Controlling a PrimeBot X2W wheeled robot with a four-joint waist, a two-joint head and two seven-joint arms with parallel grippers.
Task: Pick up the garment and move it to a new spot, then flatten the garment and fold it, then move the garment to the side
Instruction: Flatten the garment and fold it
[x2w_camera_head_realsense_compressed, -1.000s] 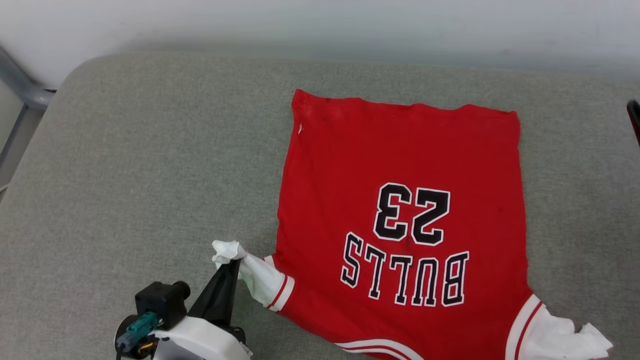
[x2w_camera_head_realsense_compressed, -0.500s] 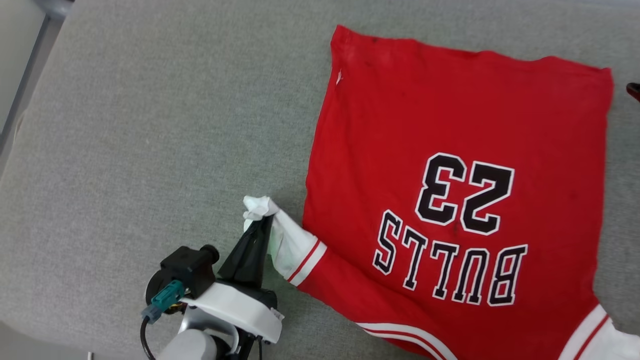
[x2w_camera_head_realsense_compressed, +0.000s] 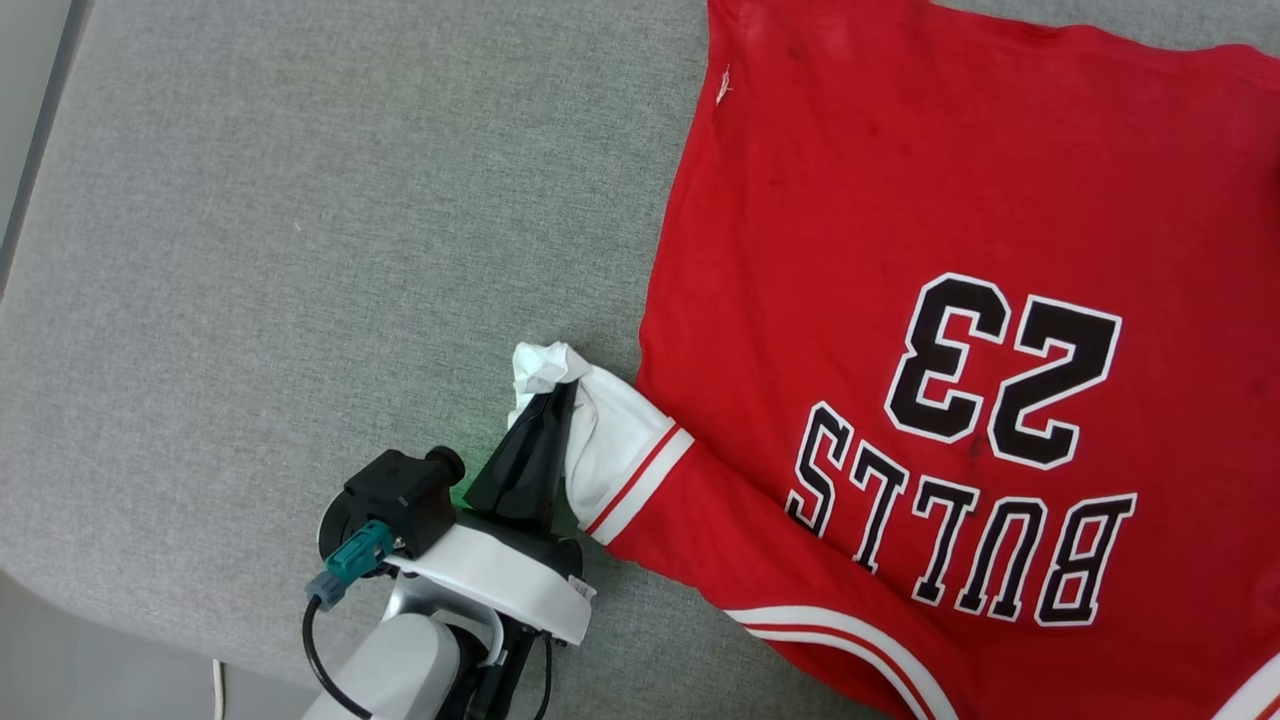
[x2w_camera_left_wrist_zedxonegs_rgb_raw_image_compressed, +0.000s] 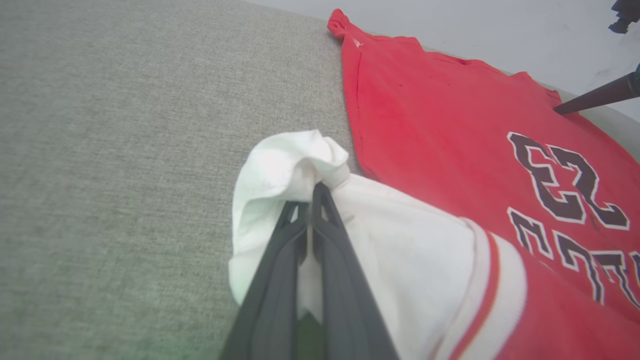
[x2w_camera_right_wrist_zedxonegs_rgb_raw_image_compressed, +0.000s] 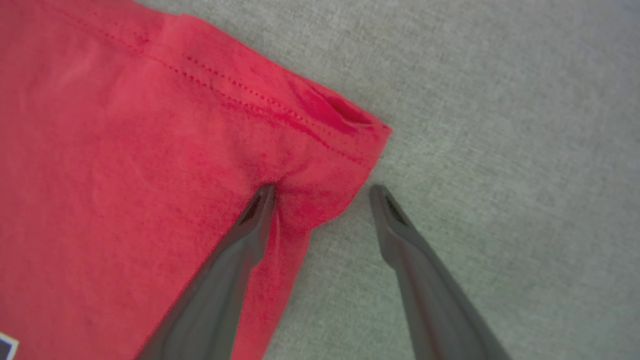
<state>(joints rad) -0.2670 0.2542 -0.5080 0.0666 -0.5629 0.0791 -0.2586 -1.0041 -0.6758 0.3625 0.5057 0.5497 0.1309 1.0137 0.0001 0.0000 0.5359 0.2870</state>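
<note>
garment (x2w_camera_head_realsense_compressed: 950, 250) flat, right of frame, on cushion (x2w_camera_head_realsense_compressed: 250, 250) | left gripper (x2w_camera_head_realsense_compressed: 553, 397) pinched its sleeve (x2w_camera_head_realsense_compressed: 620, 440) | right gripper (x2w_camera_right_wrist_zedxonegs_rgb_raw_image_compressed: 320, 190) spread astride hem corner (x2w_camera_right_wrist_zedxonegs_rgb_raw_image_compressed: 350, 125) | step: flattening, likely | next: close right, pull taut

Grey woven padded surface (x2w_camera_head_realsense_compressed: 250, 250) spreads across the head view, flat, even texture, with a rounded edge at lower left dropping to a paler smooth floor (x2w_camera_head_realsense_compressed: 60, 660) where 1 thin white cable (x2w_camera_head_realsense_compressed: 215, 690) lies. A pale strip (x2w_camera_head_realsense_compressed: 15, 100) runs beside the padding at upper left. In the left wrist view a plain off-white wall (x2w_camera_left_wrist_zedxonegs_rgb_raw_image_compressed: 500, 30) stands right behind the surface's far edge, under soft even light.
</note>
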